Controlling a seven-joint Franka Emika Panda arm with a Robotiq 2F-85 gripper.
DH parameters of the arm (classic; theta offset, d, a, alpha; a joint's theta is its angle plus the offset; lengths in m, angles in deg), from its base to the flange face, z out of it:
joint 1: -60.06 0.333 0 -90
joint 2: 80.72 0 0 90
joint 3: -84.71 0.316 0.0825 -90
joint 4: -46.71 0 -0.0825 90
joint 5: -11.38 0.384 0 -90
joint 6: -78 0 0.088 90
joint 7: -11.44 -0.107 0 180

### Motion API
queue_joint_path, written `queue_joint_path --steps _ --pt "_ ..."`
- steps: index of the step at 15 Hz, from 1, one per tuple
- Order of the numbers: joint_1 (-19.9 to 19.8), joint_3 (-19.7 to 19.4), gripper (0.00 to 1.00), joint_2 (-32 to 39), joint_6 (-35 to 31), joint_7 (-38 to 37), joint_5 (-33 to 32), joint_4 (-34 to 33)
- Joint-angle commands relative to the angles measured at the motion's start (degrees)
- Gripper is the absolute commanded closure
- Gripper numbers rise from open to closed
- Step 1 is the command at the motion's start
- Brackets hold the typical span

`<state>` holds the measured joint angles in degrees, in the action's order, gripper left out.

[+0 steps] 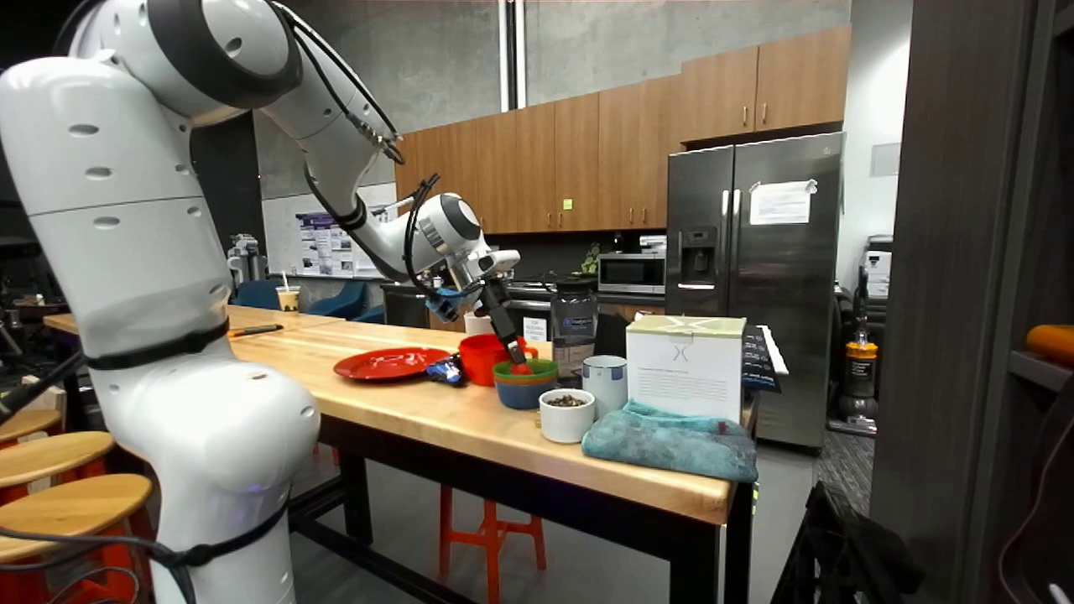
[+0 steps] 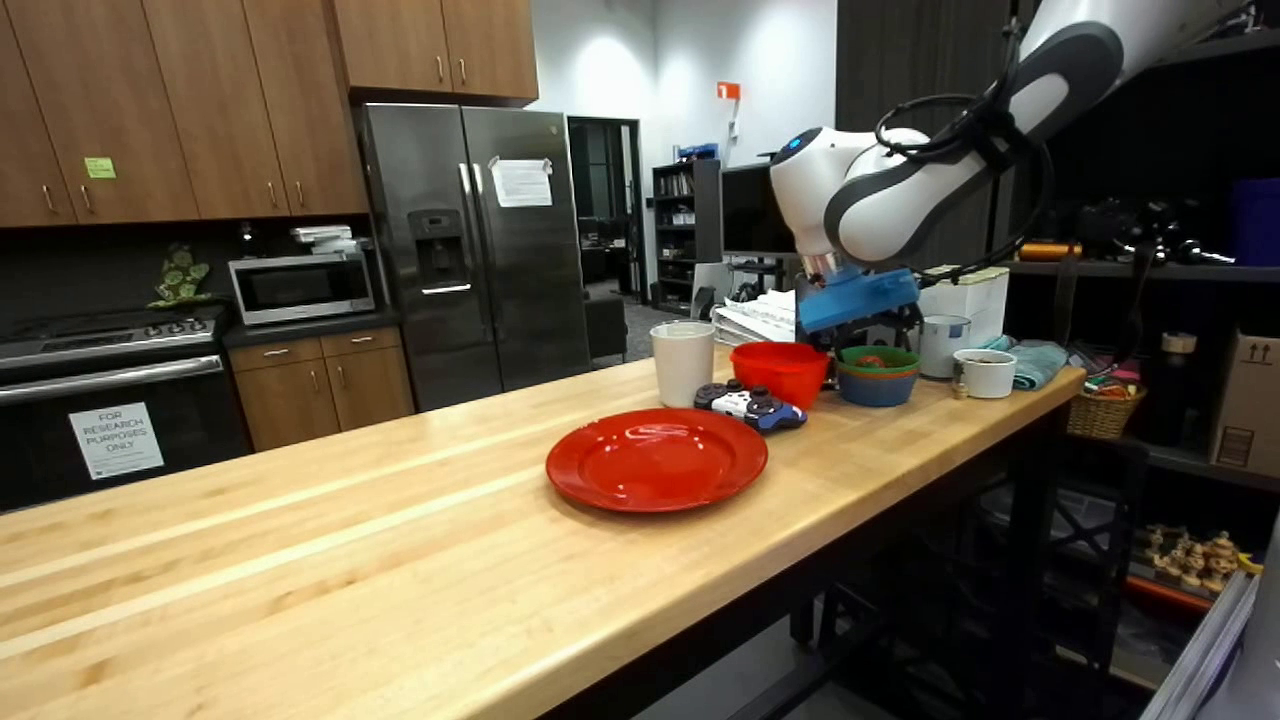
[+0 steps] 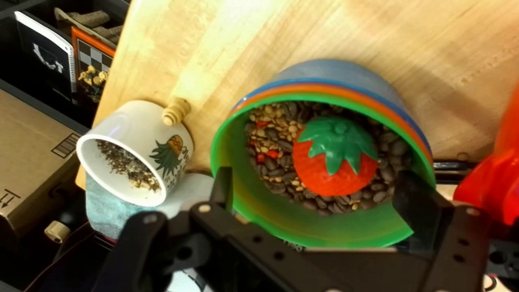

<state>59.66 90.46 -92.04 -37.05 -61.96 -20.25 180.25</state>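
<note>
My gripper (image 3: 314, 176) is open, its two black fingers spread over a stack of nested bowls, green (image 3: 308, 229) inside orange and blue. A red toy strawberry (image 3: 336, 162) with green leaves lies in the green bowl on coffee beans (image 3: 279, 186) and pale and red grains. It sits between the fingers, a little ahead of them, and nothing is gripped. Whether a finger touches the bowl rim I cannot tell. In an exterior view the gripper (image 1: 513, 348) points down at the bowls (image 1: 524, 394). The bowls (image 2: 877, 388) also show under the gripper in an exterior view.
A white cup (image 3: 134, 154) of dried bits and a small wooden piece (image 3: 176, 111) stand beside the bowls. Close by are a red pot (image 1: 480, 361), grey mug (image 1: 604, 382), bottle (image 1: 575, 327), box (image 1: 684, 369), teal cloth (image 1: 671, 440), game controller (image 2: 750, 405) and red plate (image 2: 656, 460).
</note>
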Motion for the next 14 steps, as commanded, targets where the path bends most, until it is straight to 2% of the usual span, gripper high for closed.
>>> queue_joint_path --steps 1,5,6,8,10,14 --pt "-0.1 -0.1 0.00 0.0 -2.9 -1.4 -0.2 2.6" --pt "-0.1 0.1 0.01 0.1 -4.4 -1.7 -0.1 3.2" --pt "-0.1 0.1 0.15 0.0 -4.8 -1.9 -0.1 3.3" --pt "-0.2 0.2 0.25 0.0 -5.5 -2.0 -0.3 3.6" --pt "-0.3 0.2 0.39 0.0 -5.9 -2.3 -0.5 3.7" --pt "-0.5 0.1 0.73 0.1 -5.9 -2.7 -1.1 4.2"
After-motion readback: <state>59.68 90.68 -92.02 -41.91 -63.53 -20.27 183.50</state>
